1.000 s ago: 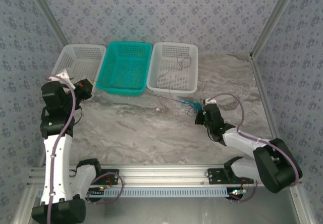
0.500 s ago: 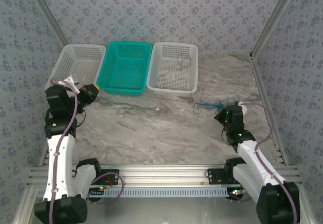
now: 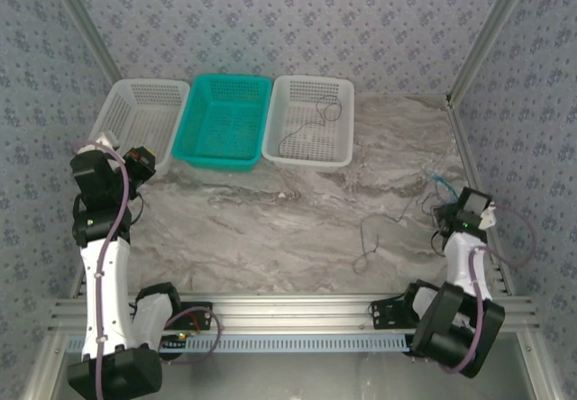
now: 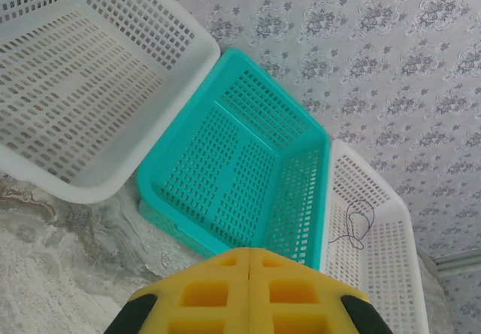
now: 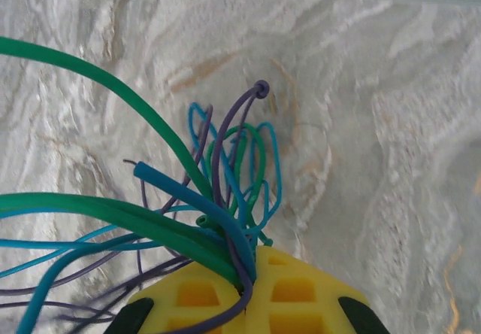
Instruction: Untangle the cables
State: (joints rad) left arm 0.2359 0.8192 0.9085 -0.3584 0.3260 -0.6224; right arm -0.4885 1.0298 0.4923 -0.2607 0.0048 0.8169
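Teal-green, blue and purple wires point(image 5: 192, 201) sit clamped in the right claw point(image 5: 248, 274) at the right edge of the marbled bench point(image 3: 252, 229) — a dark wire point(image 3: 364, 234) trailing from them across the bench — while the left claw point(image 4: 249, 265) closes on nothing.

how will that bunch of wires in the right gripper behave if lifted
Probably floppy: the cables in the right gripper fan out in loose curves. Likely light, being mostly thin. A dark strand trailing across the table may drag.
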